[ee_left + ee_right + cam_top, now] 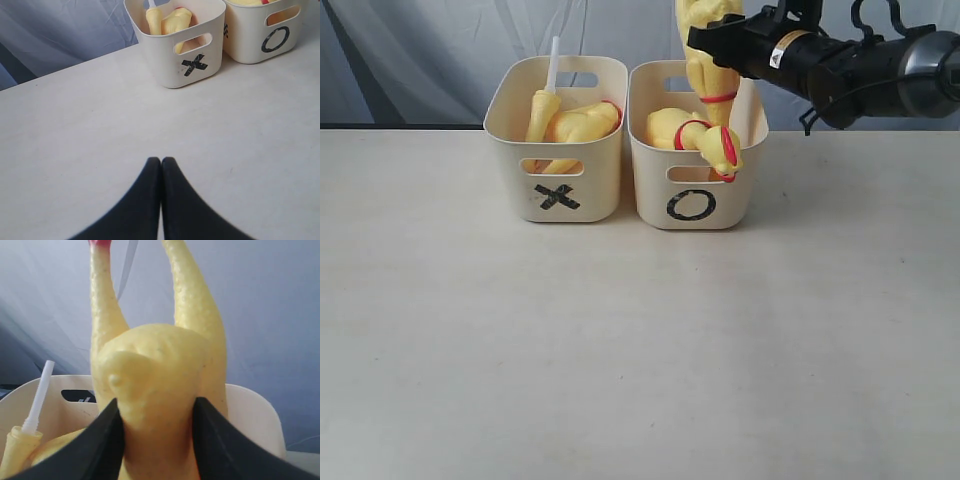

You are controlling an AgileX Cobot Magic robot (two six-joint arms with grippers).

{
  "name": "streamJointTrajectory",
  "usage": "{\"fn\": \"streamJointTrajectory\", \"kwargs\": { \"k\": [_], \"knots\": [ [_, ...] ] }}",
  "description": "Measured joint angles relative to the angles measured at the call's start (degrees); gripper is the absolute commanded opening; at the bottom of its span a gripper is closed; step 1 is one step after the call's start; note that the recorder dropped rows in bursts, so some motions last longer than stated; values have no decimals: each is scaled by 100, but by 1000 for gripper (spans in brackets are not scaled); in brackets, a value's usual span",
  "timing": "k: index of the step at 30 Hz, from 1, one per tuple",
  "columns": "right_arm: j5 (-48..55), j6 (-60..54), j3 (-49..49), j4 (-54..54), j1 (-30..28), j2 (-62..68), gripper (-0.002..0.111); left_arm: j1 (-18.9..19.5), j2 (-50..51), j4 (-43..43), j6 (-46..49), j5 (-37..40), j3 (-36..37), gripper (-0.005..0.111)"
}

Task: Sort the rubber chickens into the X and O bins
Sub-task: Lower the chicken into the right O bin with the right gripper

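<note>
While clamping right gripper (712, 45) around a rubber chicken (720, 85), dangling it neck-first into O bin (655, 190) for sorting; resting left gripper (161, 165) shut.

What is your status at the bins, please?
Left gripper shut, empty. Right gripper clamped on chicken over O bin. Second chicken already inside, head over rim.

Two bins are sitting here, X bin (590, 195) and O bin (655, 180); three rubber chickens (705, 80) are showing, plus one yellow thing with a white tip.
</note>
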Motion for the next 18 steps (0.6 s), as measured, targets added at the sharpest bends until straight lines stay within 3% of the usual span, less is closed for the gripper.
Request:
{"fn": "streamJointTrajectory", "kwargs": {
  "k": [18],
  "knots": [
    [309,10,-247,-46,0,194,-1,0,0,0,0,10,0,0]
  ]
}}
